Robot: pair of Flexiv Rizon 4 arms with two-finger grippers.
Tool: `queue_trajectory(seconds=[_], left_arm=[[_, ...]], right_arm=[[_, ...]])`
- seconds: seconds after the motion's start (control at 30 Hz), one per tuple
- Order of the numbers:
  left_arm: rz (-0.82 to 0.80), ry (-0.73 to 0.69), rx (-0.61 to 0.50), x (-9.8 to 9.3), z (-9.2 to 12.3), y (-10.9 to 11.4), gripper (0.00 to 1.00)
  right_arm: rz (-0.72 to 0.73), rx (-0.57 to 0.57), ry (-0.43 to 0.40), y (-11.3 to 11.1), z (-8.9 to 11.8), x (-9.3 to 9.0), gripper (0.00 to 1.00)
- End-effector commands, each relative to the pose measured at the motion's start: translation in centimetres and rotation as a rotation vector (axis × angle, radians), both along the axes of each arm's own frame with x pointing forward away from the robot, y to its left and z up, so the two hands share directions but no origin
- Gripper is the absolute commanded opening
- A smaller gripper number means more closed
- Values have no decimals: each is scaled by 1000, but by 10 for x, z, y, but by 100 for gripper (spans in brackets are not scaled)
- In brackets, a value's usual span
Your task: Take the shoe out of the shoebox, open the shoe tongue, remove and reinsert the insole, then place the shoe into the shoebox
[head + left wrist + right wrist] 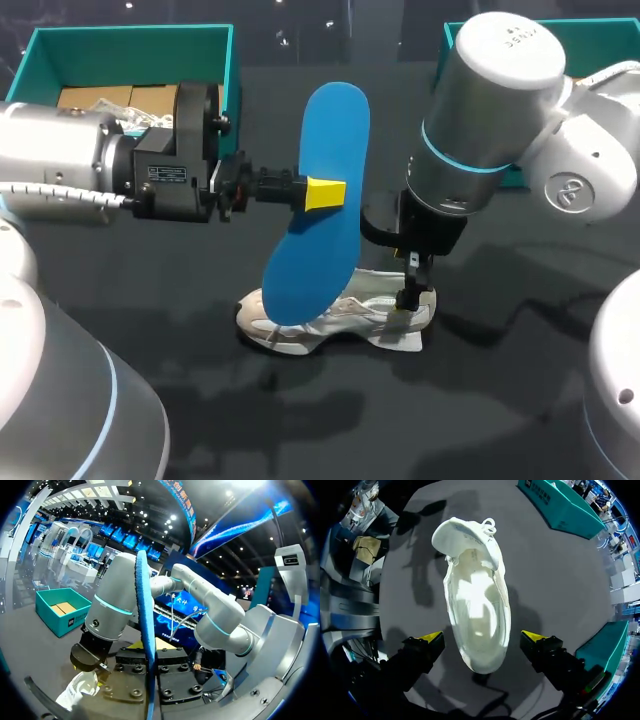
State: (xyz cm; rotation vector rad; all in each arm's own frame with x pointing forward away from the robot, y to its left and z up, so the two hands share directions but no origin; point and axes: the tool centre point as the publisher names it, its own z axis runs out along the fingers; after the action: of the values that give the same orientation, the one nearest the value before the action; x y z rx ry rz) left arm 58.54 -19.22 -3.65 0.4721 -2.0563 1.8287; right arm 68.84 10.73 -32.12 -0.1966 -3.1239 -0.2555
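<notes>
Pinched upright in my left gripper [322, 193], the blue insole [332, 130] hangs above the white shoe [352, 316] on the table [200, 400] and should enter toe-first, heel flanked by my spread right gripper [484, 637].

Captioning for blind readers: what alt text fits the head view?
The left end effector holds a blue insole upright above a white shoe on the dark table; the right end effector hangs over the shoe's heel.
</notes>
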Motion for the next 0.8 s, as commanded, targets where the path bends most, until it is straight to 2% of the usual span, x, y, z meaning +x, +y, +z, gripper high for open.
queue_trajectory(seconds=[0.03,0.3,0.57,0.8], left_arm=[[1,-1,-2,0,-1,-2,0],[1,-1,-2,0,-1,-2,0],[1,-1,-2,0,-1,-2,0],[1,-1,-2,0,-1,-2,0]], right_arm=[[10,-32,13,12,-1,16,100],[29,-86,36,30,-10,37,100],[34,-85,43,34,-24,39,100],[37,-83,41,34,-34,40,91]])
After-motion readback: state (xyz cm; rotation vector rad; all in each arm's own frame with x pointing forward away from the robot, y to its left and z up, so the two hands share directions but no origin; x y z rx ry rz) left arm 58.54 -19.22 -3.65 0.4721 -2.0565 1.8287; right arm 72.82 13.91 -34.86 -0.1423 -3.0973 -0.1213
